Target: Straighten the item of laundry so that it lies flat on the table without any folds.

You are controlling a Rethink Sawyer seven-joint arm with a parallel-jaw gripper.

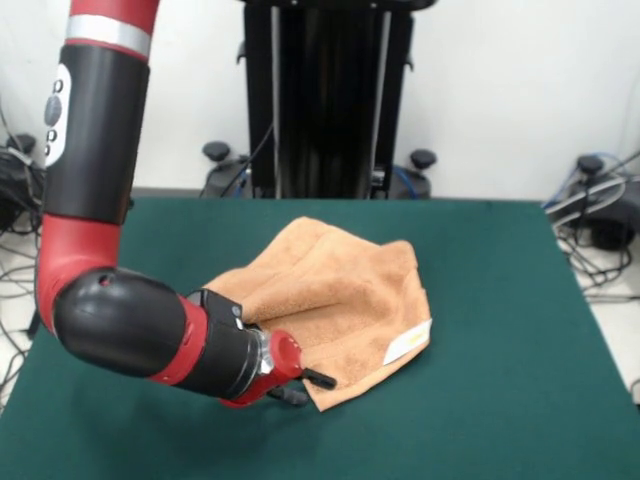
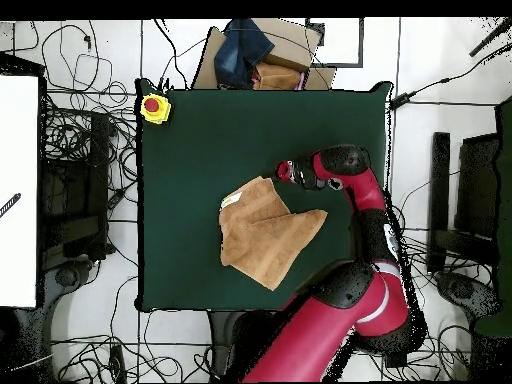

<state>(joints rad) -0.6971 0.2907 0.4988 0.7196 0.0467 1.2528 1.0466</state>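
Observation:
The peach-orange towel (image 1: 335, 295) lies in the middle of the dark green table (image 1: 500, 300). It is rumpled, with one part folded over another and a white label (image 1: 407, 345) at its near right edge. My gripper (image 1: 308, 388) is low at the towel's near left corner, with the arm lying almost level over the table. The two black fingertips (image 1: 322, 379) show a small gap, one over the towel's edge and one beside it on the table. From overhead the gripper (image 2: 283, 172) is at a corner of the towel (image 2: 265, 232).
A yellow box with a red button (image 2: 155, 107) sits at one table corner. A cardboard box with blue cloth (image 2: 255, 55) stands beyond the table edge. The black pedestal (image 1: 325, 100) is behind the table. Cables lie on the floor around it.

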